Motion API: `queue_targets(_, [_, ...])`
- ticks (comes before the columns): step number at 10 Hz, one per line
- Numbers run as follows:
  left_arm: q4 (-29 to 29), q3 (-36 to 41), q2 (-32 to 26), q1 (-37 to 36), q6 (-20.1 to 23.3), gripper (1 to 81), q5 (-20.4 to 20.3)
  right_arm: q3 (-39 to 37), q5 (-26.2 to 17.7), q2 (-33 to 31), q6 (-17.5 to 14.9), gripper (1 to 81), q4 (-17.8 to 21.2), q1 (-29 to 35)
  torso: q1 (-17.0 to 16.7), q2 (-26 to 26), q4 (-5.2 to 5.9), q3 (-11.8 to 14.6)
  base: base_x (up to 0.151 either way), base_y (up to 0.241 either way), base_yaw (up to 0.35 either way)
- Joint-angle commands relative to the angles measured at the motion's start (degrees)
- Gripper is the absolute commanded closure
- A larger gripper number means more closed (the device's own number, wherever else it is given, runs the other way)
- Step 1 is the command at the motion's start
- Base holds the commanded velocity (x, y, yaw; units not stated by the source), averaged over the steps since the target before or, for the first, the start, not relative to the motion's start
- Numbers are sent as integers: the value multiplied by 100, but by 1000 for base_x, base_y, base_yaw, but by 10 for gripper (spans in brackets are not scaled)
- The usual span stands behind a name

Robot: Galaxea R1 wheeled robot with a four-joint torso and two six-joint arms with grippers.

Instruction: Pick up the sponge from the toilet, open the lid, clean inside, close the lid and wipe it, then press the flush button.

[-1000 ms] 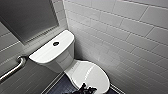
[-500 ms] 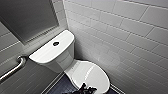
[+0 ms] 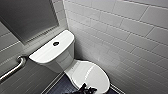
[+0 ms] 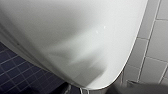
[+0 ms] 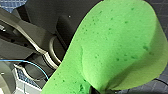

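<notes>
The right gripper [image 5: 96, 90] is pinched onto the sponge [image 5: 112, 47]. In the right wrist view, the bright green foam creases and puckers where the grip bites into its edge, and the rest of it fans out broad and rounded away from that point. The sponge is held up in the air, with the robot's own dark body and a thin blue cable [image 5: 37, 67] behind it and dark tiled floor [image 5: 15, 3] showing at the corners. It touches nothing else.

In the left wrist view, the left gripper [image 4: 105, 90] hangs close above the lid [image 4: 75, 37], whose smooth white curve lies right under the camera. Only dark blurs show at the picture's edge, so whether this gripper is spread or pressed together cannot be told, nor whether it touches the lid. Beside the lid are dark blue floor tiles [image 4: 15, 75] on one side and pale wall tiles [image 4: 155, 45] on the other.

From the head view, the toilet [image 3: 62, 62] stands in the corner with its lid down over the bowl. The flush button [image 3: 56, 43] sits in the middle of the flat tank top. A dark jointed part of the robot [image 3: 85, 88] reaches over the lid's near rim, though which arm it belongs to is unclear. A metal grab bar [image 3: 12, 70] runs along the wall beside the tank.
</notes>
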Motion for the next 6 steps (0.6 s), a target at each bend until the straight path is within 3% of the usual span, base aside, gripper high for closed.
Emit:
queue_targets(1, [373, 574, -42, -992, 119, 10, -857, 68, -306, -50, 10, 811, -135, -272, 0, 0, 2, 0, 0, 0, 0])
queue_targets(6, [443, 1031, -314, -1018, 119, 10, -1138, 85, -306, -68, 10, 811, -153, -272, 0, 0, 2, -2, 0, 0, 0])
